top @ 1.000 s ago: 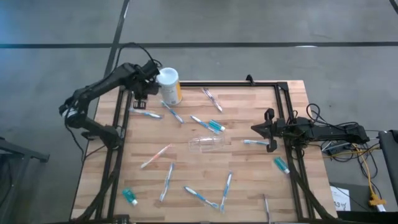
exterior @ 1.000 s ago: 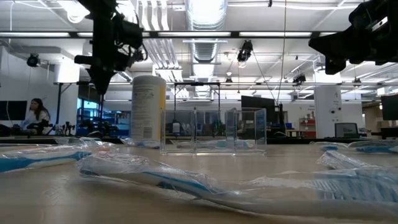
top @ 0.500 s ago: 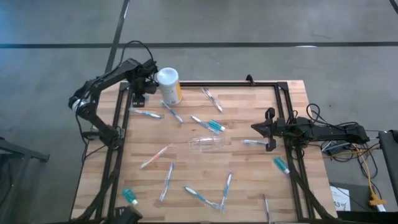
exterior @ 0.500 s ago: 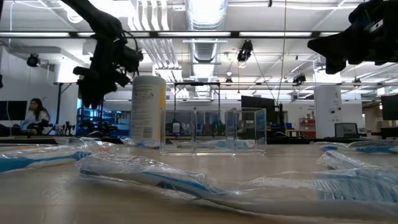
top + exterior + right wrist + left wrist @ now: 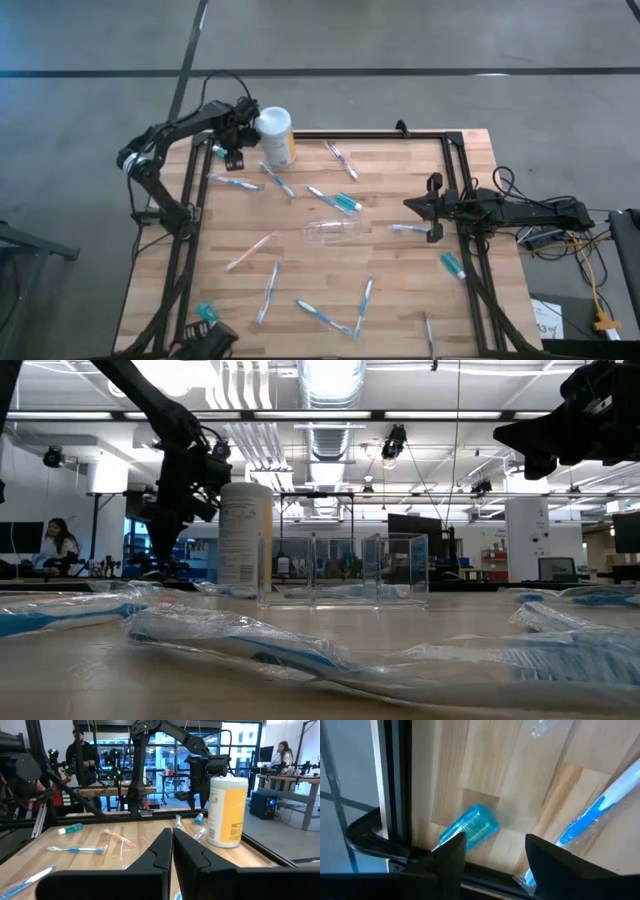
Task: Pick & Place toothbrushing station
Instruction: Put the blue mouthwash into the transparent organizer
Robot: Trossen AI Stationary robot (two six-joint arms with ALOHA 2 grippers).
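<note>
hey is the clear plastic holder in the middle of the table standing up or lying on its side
Standing up. In the low view the clear holder sits square on the table, walls vertical, open top facing up, apart from both arms.

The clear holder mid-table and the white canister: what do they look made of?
The holder: apparently clear, colourless hard plastic; the wood shows through it. The canister: likely opaque white plastic with a smooth finish and a yellow label, though coated card can't be ruled out.

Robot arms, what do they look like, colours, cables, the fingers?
Both arms are dark, jointed links. The left arm carries a looping black cable; cables trail behind the right arm. Each gripper, left and right, has two black, angular fingers.
</note>
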